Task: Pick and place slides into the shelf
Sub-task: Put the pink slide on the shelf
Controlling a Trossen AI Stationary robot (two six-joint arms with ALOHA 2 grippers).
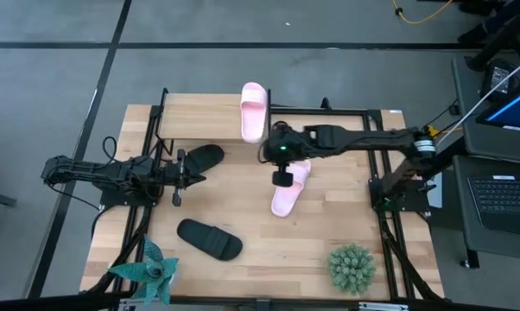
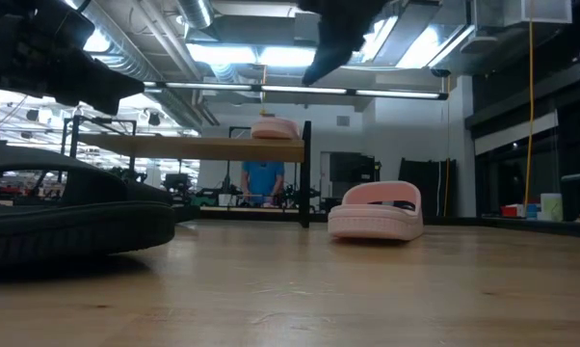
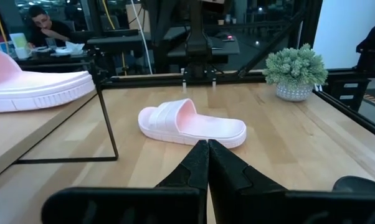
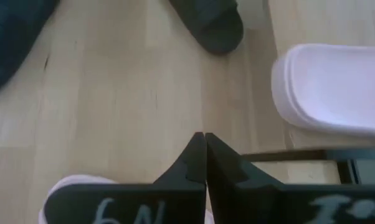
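The left gripper (image 1: 180,176) waits with fingers together near 2 black slides (image 1: 199,158). 1 pink slide (image 1: 254,111) lies on the shelf (image 1: 199,117). The right gripper (image 1: 282,177), pinched together and empty, hovers over the second pink slide (image 1: 288,197); it must open and descend.

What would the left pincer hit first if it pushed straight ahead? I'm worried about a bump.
Most likely the pink slide on the table, lying straight ahead of the shut left pincer. Bare wood lies between them; the gap is hard to judge.
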